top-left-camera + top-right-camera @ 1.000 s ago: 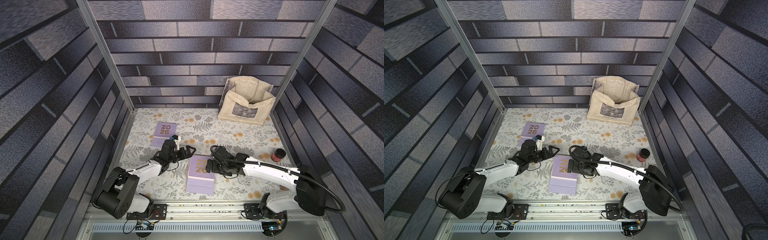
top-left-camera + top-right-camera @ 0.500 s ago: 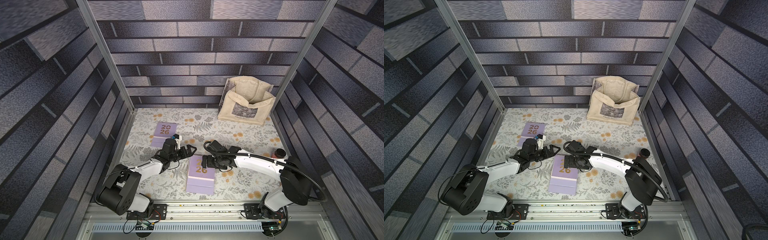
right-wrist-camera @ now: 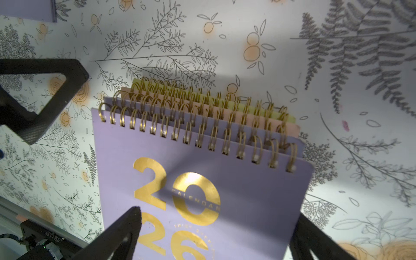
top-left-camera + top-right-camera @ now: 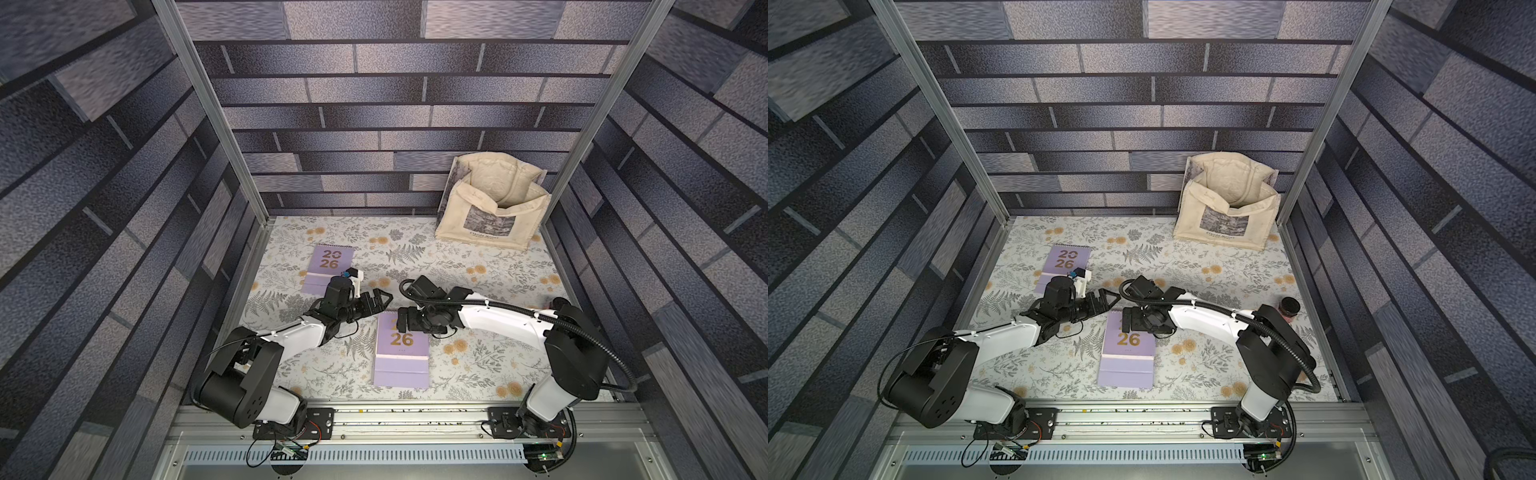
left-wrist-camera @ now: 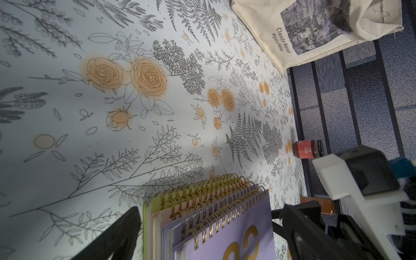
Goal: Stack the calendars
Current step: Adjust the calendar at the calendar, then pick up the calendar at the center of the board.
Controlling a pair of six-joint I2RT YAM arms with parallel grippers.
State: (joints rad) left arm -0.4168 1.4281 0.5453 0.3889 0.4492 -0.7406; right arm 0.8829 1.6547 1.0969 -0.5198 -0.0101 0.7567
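A stack of calendars (image 4: 401, 353) (image 4: 1127, 353) lies near the front middle, a lavender "2026" cover on top. The wrist views show yellow-green, peach and lavender ones under it (image 5: 202, 213) (image 3: 202, 157), spiral edges fanned out. One more lavender calendar (image 4: 328, 270) (image 4: 1065, 268) lies flat at the back left. My right gripper (image 4: 401, 322) (image 3: 213, 236) is open, low over the stack's spiral end, with one finger over the cover and the other near its edge. My left gripper (image 4: 376, 301) (image 5: 209, 234) is open just beyond that spiral end, holding nothing.
A cream tote bag (image 4: 492, 203) (image 5: 315, 29) stands at the back right against the wall. A small red jar (image 4: 1289, 307) (image 5: 307, 149) sits at the right edge behind my right arm. The floral mat (image 4: 478, 266) is ringed by dark brick-pattern walls.
My right gripper has slid left along the stack's spiral end, toward the left gripper, and its elbow has swung in. The left arm has barely moved. Both stayed open.
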